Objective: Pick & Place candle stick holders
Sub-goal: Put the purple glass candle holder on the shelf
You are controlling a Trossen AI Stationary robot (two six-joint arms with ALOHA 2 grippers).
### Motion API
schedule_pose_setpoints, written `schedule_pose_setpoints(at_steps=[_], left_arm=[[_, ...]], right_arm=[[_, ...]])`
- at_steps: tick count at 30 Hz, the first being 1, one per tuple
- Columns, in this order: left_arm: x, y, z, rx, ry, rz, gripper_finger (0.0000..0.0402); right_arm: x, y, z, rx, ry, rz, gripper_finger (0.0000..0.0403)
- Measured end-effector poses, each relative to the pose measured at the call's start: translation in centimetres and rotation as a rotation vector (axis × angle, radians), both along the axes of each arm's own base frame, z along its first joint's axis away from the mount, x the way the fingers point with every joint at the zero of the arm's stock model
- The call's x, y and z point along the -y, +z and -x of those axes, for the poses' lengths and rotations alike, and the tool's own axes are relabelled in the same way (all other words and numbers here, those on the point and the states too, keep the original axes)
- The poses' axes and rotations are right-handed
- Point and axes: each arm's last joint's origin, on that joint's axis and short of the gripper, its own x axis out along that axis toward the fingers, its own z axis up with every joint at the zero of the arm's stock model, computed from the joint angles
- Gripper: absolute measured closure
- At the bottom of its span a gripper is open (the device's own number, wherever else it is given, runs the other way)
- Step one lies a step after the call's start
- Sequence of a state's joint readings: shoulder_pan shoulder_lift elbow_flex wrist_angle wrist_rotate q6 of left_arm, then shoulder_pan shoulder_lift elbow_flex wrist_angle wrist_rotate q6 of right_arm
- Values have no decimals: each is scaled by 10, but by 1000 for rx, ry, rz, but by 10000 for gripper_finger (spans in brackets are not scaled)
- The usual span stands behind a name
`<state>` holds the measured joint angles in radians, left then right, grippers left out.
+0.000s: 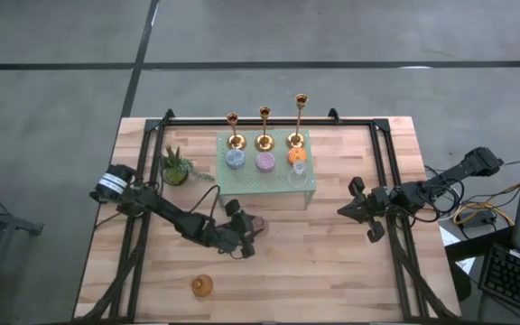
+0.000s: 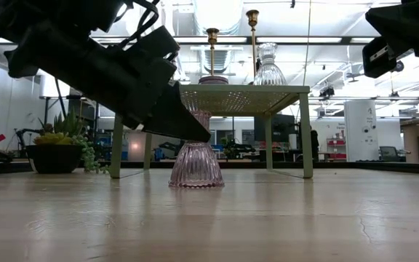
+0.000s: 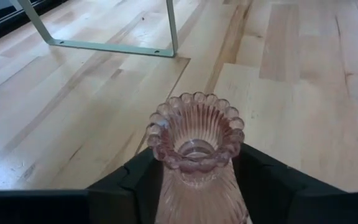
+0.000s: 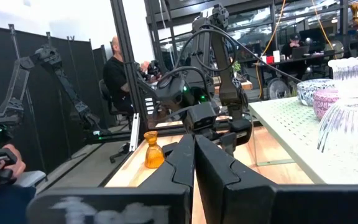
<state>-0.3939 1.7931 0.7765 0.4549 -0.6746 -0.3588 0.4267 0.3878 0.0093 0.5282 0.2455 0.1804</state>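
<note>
Closing on the pink glass holder (image 3: pixel 196 152) is the step in hand, as I judge it. Starting at the tabletop's (image 1: pixel 332 271) left side: a small potted plant (image 1: pixel 176 167) stands near the back left corner, and an amber glass holder (image 1: pixel 202 286) sits alone near the front edge. The left end effector (image 1: pixel 246 236) is left of centre, its two dark fingers (image 3: pixel 129 186) flanking the pink holder, which stands upright on the wood just in front of the pale green stand (image 1: pixel 265 181). The fingers look close against the ribbed stem, but I cannot tell whether they are pressing on it yet.

To do this well, squeeze evenly at the narrow waist below the beaded rim, keep the holder upright, and lift straight up before heading toward the stand, clearing its edge and legs.

On the stand, toward the back edge, are three gold candlesticks (image 1: pixel 264 126) in a row, with blue (image 1: pixel 235 160), purple (image 1: pixel 265 162), orange (image 1: pixel 297 154) and clear (image 1: pixel 299 168) glass holders in front of them.

Near the right edge, the right end effector (image 1: pixel 352 211) waits, clenched on nothing.
</note>
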Motion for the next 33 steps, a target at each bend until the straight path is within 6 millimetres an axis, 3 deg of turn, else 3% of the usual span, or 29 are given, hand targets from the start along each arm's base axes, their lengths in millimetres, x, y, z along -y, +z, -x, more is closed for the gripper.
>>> schedule_pose_setpoints(at_steps=[10,19,26,33], left_arm=[[1,2,-1,21,-4,7,264],[3,12,-4,97,-64,39,270],[-1,52,2,218,-86,103,270],[-22,106,15,367,-109,108,271]], right_arm=[[0,0,0,0,0,0,394],[0,0,0,0,0,0,394],[0,0,0,0,0,0,394],[0,0,0,0,0,-1,394]])
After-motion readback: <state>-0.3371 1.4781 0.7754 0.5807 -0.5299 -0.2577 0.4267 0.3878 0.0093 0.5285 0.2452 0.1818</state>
